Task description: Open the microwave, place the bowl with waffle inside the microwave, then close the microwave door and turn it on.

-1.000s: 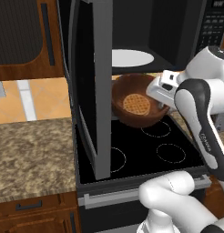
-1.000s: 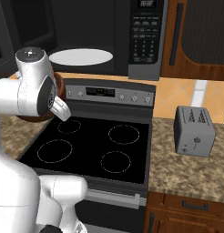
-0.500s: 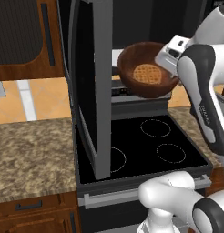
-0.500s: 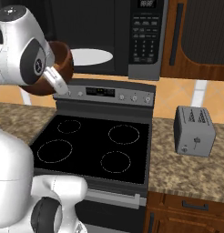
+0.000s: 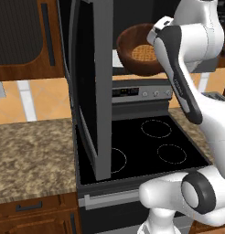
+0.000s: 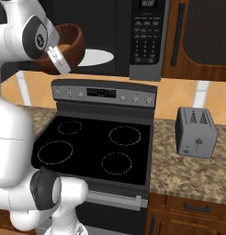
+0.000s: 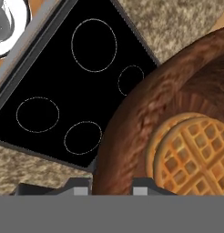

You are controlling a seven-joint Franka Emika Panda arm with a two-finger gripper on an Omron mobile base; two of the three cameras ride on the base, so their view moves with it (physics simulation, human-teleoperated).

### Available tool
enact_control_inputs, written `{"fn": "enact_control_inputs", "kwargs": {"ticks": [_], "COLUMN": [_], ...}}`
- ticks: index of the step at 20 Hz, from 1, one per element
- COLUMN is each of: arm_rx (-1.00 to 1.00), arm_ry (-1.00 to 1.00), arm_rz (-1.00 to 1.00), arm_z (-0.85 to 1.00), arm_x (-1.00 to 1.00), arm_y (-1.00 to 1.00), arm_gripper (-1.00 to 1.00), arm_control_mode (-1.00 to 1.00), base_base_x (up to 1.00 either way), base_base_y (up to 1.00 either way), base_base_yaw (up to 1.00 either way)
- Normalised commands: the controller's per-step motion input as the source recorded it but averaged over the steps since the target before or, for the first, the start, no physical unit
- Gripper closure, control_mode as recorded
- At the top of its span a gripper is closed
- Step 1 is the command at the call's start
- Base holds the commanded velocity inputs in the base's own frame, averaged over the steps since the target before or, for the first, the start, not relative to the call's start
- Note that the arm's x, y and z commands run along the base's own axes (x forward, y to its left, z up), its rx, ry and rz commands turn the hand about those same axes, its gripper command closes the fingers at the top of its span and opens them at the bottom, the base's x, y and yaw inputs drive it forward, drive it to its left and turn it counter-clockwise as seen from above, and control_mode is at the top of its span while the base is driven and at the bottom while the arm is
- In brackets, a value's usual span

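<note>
The dark reddish-brown bowl point(image 5: 132, 57) hangs in the air above the stove, level with the open mouth of the microwave point(image 6: 149, 41). My gripper point(image 5: 154, 40) is shut on the bowl's rim, and the bowl tilts slightly. The golden waffle point(image 5: 142, 53) lies in the bowl's bottom. In the hand view the bowl point(image 7: 132, 118) and waffle point(image 7: 196, 154) sit close in front of my gripper point(image 7: 111, 187). From the right base view, the bowl point(image 6: 71, 43) is just in front of the white turntable point(image 6: 96, 57). The microwave door point(image 5: 98, 91) stands swung wide open to the left.
A black stove point(image 6: 96, 147) with burner rings lies below the bowl, with its control panel point(image 6: 105, 93) at the back. A small grey toaster point(image 6: 195, 133) stands on the granite counter point(image 6: 197, 170) to the right. Brown cabinets point(image 5: 23, 39) flank the microwave.
The arm has lifted the bowl with the waffle from just above the stove up to the height of the microwave opening. The door has stayed open.
</note>
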Motion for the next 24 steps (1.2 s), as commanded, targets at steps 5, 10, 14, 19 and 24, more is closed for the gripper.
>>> {"fn": "enact_control_inputs", "kwargs": {"ticks": [5, 10, 14, 19, 24], "arm_rx": [0.07, 0.05, 0.1, 0.05, 0.04], "arm_ry": [-0.12, -0.04, 0.03, 0.01, 0.0], "arm_rz": [-0.05, -0.06, 0.0, 0.0, 0.0], "arm_z": [0.23, -0.03, 0.04, -0.15, -0.27], "arm_x": [0.47, 0.68, 0.57, 0.52, 0.55], "arm_y": [0.0, 0.0, 0.0, 0.0, 0.0], "arm_gripper": [1.0, 1.0, 1.0, 1.0, 1.0], "arm_control_mode": [-1.0, -1.0, -1.0, -1.0, -1.0], "base_base_x": [0.0, 0.0, 0.0, 0.0, 0.0], "base_base_y": [0.0, 0.0, 0.0, 0.0, 0.0], "base_base_yaw": [0.0, 0.0, 0.0, 0.0, 0.0]}}
